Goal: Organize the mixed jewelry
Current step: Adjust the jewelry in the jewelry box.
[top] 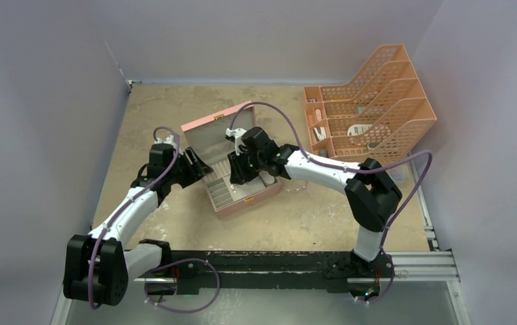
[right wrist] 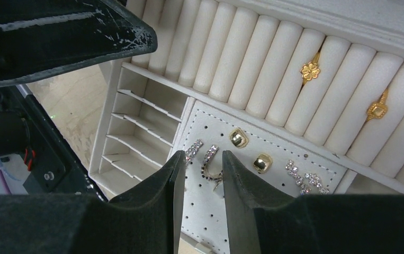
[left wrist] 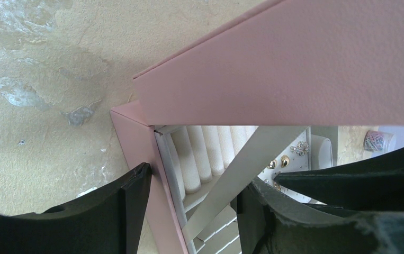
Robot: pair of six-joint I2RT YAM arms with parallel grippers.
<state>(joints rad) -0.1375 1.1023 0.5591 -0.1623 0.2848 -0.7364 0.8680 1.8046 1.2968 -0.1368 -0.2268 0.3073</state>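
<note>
The pink box [top: 209, 128] sits open mid-counter [top: 296, 217]. Most of the jewelry is inside it. Two gold rings [right wrist: 310, 70] are tucked between the white rolls [right wrist: 242, 53], and gold studs [right wrist: 238, 137] and crystal earrings [right wrist: 303, 178] sit on the perforated pad [right wrist: 281, 151]. The right pincer [right wrist: 204, 156] hangs over that pad, jaws a little apart, a dark-stoned hoop [right wrist: 210, 166] in the gap (whether they touch it, I cannot tell). The left pincer [left wrist: 195, 180] stands half open astride the box's side wall. An orange rack [top: 377, 101] stands far right.
</note>
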